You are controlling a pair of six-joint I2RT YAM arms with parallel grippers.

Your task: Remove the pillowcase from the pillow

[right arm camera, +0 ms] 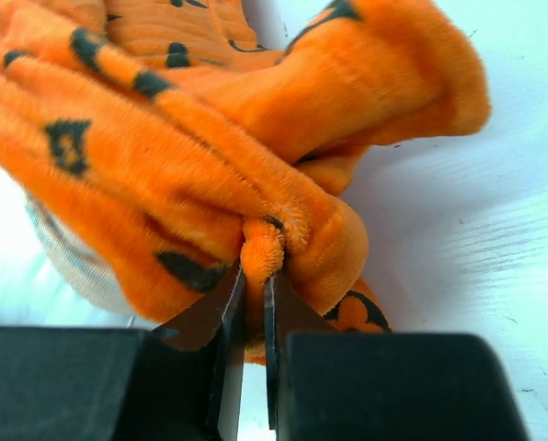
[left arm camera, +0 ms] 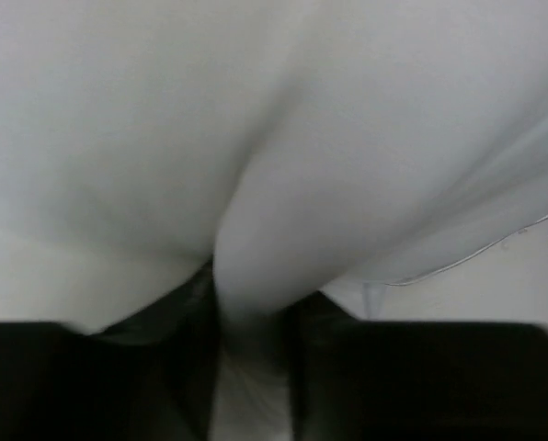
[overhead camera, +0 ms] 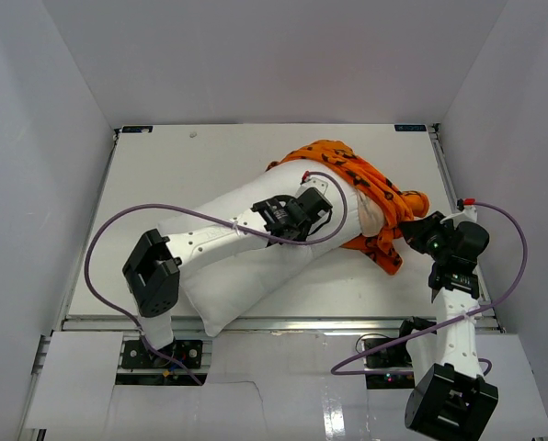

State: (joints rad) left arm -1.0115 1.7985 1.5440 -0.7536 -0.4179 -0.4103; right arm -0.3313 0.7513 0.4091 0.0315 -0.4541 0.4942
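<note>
The white pillow (overhead camera: 246,276) lies diagonally across the table, most of it bare. The orange pillowcase (overhead camera: 366,184) with black motifs is bunched over its far right end. My left gripper (overhead camera: 318,200) sits on the pillow near the pillowcase edge, shut on a pinched fold of the white pillow (left arm camera: 256,276). My right gripper (overhead camera: 419,228) is at the right end of the orange bunch, shut on a fold of the pillowcase (right arm camera: 256,248). A patch of white pillow shows beneath the orange cloth in the right wrist view (right arm camera: 67,257).
White walls enclose the table (overhead camera: 164,175) on three sides. The table's front edge rail (overhead camera: 283,323) runs just below the pillow. Purple cables (overhead camera: 118,225) loop beside each arm.
</note>
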